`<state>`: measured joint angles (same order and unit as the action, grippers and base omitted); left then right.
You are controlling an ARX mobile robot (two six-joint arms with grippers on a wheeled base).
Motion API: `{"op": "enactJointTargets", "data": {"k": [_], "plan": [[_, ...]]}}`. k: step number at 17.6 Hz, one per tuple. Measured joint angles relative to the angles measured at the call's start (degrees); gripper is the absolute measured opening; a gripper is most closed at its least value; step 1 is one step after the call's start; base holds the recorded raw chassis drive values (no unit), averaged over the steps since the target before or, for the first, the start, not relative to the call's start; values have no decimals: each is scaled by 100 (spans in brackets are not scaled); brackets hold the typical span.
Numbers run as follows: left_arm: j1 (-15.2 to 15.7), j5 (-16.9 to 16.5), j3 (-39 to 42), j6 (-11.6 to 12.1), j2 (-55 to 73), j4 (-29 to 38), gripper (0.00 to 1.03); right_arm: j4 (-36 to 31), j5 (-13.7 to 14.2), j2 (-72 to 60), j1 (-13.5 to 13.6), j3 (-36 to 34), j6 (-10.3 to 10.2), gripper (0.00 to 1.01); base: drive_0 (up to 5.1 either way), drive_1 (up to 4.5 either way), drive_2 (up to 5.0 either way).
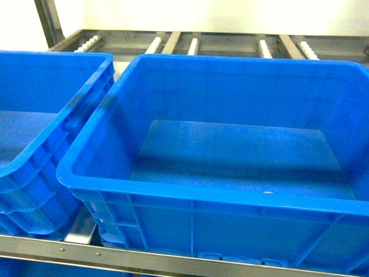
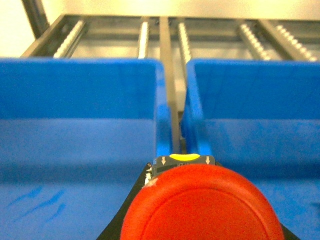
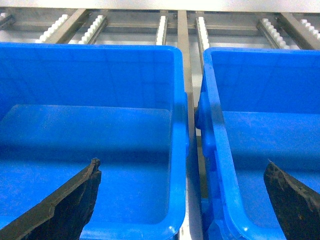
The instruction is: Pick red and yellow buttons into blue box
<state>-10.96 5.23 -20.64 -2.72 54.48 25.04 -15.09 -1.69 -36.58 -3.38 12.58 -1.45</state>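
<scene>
Nearest the left wrist camera, the red button (image 2: 202, 205) fills the lower frame, with a yellow strip and arrow marks on its dark base just behind the cap. It is judged to be carried by the left gripper, which is partly closed and most likely stopped by the button. In the right wrist view, the right gripper (image 3: 182, 200) is seen spread wide and holding nothing, its dark fingers (image 3: 65, 205) framing the gap between two crates. Beyond, the blue box (image 1: 173, 193) is shown with a bare floor. Roller rails (image 3: 160, 30) lie farthest back. The transport step appears to be in hand; next, the button must be carried over the rim and released inside. The yellow button is not seen.
</scene>
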Motion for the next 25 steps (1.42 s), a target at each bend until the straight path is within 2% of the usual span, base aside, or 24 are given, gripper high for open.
{"op": "enactJointTargets", "data": {"k": [2, 5, 7, 8, 9, 10, 11, 12, 14, 17, 19, 25], "plan": [[-105, -120, -315, 57, 348, 214, 25, -2, 0, 0, 0, 0, 0, 98, 0, 0, 0], [-688, -675, -1759, 433, 2437, 118, 25, 0, 0, 0, 0, 0, 0, 98, 0, 0, 0], [-883, -776, -2415, 496, 3484, -365, 25, -2, 2, 0, 0, 0, 0, 98, 0, 0, 0], [-979, -684, -2734, 564, 4124, -514, 25, 0, 2, 0, 0, 0, 0, 98, 0, 0, 0], [-1119, -660, -3158, 472, 4743, -483, 39, -2, 2, 0, 0, 0, 0, 98, 0, 0, 0], [-1261, -507, -3320, 498, 4791, -391, 74, 0, 2, 0, 0, 0, 0, 98, 0, 0, 0], [-1294, -479, -3283, 498, 4791, -313, 90, 0, 2, 0, 0, 0, 0, 98, 0, 0, 0], [-1285, -409, -3189, 463, 4769, -109, 100, 0, 2, 0, 0, 0, 0, 98, 0, 0, 0], [-1222, -170, -2935, 396, 4597, 181, 97, -2, 2, 0, 0, 0, 0, 98, 0, 0, 0], [-1172, -63, -2817, 323, 4468, 243, 98, 0, 2, 0, 0, 0, 0, 98, 0, 0, 0], [-1084, 157, -2588, 269, 4218, 531, 98, 0, 2, 0, 0, 0, 0, 98, 0, 0, 0], [-898, 415, -2149, 146, 3622, 918, 98, -2, 2, 0, 0, 0, 0, 98, 0, 0, 0]]}}
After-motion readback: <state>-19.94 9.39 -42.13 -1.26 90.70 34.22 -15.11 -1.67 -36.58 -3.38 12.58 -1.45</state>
